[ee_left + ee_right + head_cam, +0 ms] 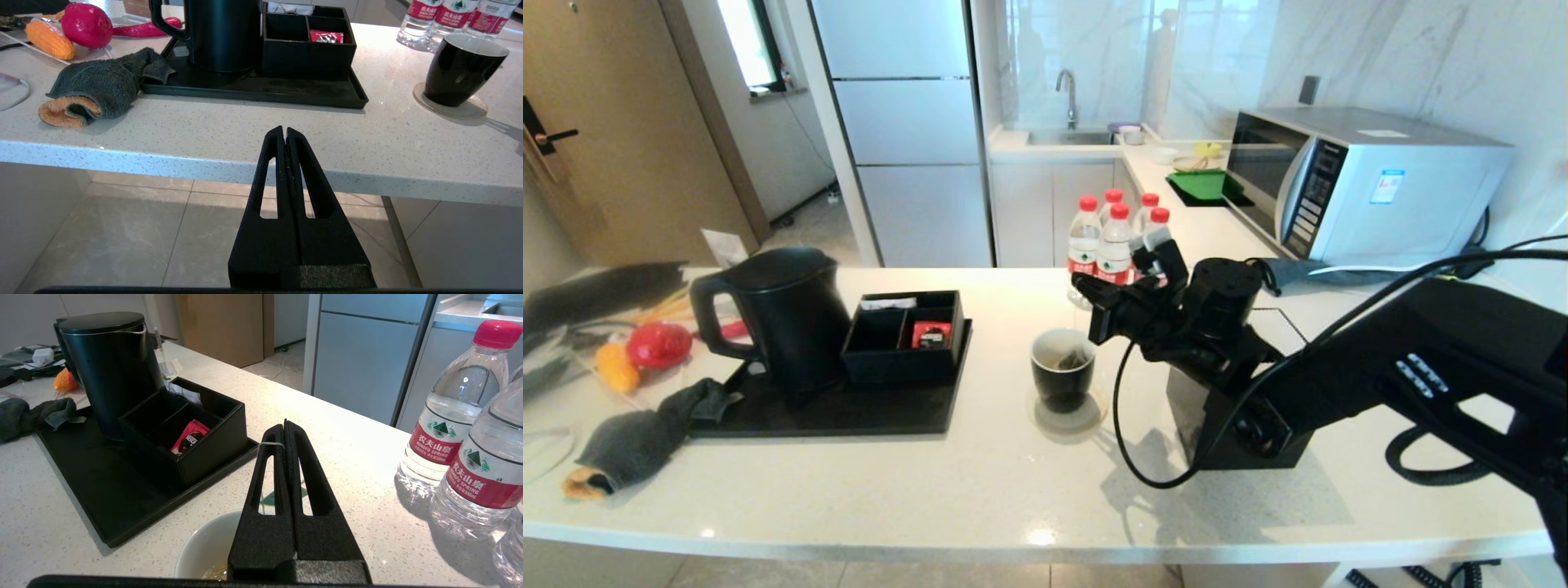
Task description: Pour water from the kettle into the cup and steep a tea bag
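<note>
The black kettle (pixel 768 318) stands on a black tray (pixel 849 412) at the left, also visible as the kettle (pixel 110 367) in the right wrist view. The cup (pixel 1062 367) sits on a coaster mid-counter, with the tea bag (pixel 1072 359) inside it in pale yellow liquid (pixel 214 572). My right gripper (pixel 1086 290) hovers just above the cup, shut on the tea bag's thin white string (pixel 270 444), which runs over one finger and drops into the cup (pixel 204 547). My left gripper (pixel 284 130) is shut and empty, held low in front of the counter's edge, apart from the cup (pixel 459 73).
A black compartment box (pixel 903 335) on the tray holds a red packet (pixel 929 333). Several water bottles (pixel 1115 237) stand behind the cup. A black box (pixel 1225 425) sits under the right arm. A grey cloth (pixel 645 437) and fruit (pixel 658 343) lie at the left.
</note>
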You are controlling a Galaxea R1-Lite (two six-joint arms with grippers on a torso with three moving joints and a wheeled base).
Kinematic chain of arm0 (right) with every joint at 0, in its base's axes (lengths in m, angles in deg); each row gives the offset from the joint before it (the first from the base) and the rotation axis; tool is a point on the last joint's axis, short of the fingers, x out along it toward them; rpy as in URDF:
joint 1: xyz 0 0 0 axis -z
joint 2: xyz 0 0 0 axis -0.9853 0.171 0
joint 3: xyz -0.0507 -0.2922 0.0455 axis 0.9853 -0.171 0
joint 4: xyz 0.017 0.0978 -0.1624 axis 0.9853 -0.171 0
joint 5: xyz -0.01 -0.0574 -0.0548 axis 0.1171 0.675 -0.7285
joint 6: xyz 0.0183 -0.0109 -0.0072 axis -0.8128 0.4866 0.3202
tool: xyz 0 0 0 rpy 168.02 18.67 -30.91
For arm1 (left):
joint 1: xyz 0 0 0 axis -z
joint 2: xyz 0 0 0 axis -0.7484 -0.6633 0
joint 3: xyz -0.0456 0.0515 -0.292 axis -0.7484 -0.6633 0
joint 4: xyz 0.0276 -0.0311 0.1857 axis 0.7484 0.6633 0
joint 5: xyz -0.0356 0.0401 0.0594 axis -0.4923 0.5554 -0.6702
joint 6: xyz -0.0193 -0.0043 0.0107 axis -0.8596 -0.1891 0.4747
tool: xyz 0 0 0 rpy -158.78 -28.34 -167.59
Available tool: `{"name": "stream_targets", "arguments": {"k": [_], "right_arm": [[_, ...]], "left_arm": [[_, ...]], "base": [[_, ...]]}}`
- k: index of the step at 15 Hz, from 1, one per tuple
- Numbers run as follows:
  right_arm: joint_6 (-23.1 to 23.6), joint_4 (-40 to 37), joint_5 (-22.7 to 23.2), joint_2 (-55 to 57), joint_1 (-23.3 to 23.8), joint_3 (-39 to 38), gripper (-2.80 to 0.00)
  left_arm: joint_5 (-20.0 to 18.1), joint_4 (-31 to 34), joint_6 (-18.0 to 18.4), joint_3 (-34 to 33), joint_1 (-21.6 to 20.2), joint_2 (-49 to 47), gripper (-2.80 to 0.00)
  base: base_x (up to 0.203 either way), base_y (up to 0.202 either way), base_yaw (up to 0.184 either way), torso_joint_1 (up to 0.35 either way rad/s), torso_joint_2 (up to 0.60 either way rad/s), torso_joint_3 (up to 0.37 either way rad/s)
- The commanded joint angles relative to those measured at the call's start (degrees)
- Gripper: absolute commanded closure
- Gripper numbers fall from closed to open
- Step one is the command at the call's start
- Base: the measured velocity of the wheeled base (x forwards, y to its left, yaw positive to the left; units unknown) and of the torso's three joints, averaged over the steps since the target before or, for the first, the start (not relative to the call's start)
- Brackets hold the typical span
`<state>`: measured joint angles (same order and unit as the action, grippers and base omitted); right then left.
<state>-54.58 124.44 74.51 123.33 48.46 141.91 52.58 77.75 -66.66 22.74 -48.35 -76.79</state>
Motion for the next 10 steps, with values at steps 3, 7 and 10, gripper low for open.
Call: {"name": "stream_targets", "arguments": {"k": [3,7,10], "right_arm": [[0.0,0.2,0.1,1.4,-0.4,0.0,0.00],[0.1,-0.9,-0.1,-0.8,-0.2,0.2,0.00],[1.1,-3.3,-0.5,-3.5,0.0,0.1,0.00]], "left_arm": [[0.0,0.0,-0.1,0.0,0.0,0.0,0.00],[0.0,0.0,-0.1,0.0,0.0,0.0,0.00],[0.0,0.0,-0.1,0.0,0.0,0.0,0.00]], "base": [[0.000,0.000,0.000,0.000,0.00,0.000],[0.000,0.000,0.000,0.000,0.00,0.000],[0.000,0.000,0.000,0.000,0.00,0.000]]}}
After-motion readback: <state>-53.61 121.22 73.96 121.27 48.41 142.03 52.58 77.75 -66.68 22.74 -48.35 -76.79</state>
